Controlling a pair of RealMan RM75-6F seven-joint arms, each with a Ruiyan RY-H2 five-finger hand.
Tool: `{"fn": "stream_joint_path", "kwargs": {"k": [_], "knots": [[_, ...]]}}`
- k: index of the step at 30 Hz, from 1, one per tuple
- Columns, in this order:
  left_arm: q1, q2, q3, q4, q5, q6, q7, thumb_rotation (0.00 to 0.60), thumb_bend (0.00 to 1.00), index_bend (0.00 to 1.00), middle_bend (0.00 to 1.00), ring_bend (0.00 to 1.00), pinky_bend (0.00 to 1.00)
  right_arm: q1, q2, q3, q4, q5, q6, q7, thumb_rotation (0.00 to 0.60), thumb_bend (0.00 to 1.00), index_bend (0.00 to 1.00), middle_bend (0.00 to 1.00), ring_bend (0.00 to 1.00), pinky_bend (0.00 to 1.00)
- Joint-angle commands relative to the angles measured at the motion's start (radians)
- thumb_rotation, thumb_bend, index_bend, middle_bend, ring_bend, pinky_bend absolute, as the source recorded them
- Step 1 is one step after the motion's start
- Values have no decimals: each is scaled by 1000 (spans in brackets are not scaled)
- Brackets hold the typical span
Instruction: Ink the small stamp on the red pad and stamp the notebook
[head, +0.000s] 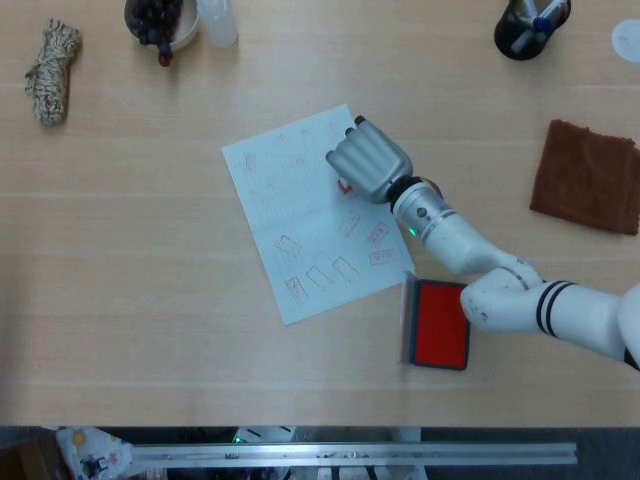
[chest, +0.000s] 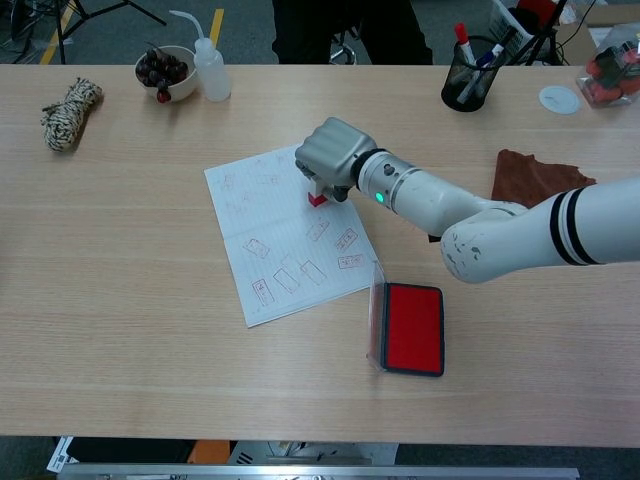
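One small red stamp (chest: 317, 198) sits under the right hand (chest: 332, 156), its base down on the upper right part of the notebook (chest: 262, 210). The hand's fingers are curled down around the stamp, gripping it from above, so only the red lower end shows in the chest view; in the head view just a sliver of red (head: 344, 186) peeks from beneath the grey knuckles of the hand (head: 367, 161). The white forearm runs from the hand toward the lower right, with a green light glowing on the wrist.

The notebook lies open and tilted on the wooden table (chest: 130, 300), its pages carrying many faint red rectangular stamp marks, most of them on the lower page. Just beside the notebook's lower right corner is the red ink pad (chest: 412, 327), open, with its clear lid standing up along its left edge. The pad is apart from the hand and the stamp.

Farther out, a brown cloth (chest: 525, 171) lies on the right side of the table, partly behind the arm in the chest view. A dark pen cup (chest: 470, 72) holding markers stands at the back right. At the back left are a bowl of dark fruit (chest: 164, 68), a clear squeeze bottle (chest: 209, 68) next to it, and a bundle of rope (chest: 68, 112) near the left edge.

The left hand appears in neither view.
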Motion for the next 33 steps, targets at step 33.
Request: {"fn": "stream_joint_path", "kwargs": {"k": [33], "knots": [[4,6,8,-27,32,20,16,600,260,146,175,188,150,-169,405,-90,-480,-85,173,32,600,420,781,605,453,361]]}}
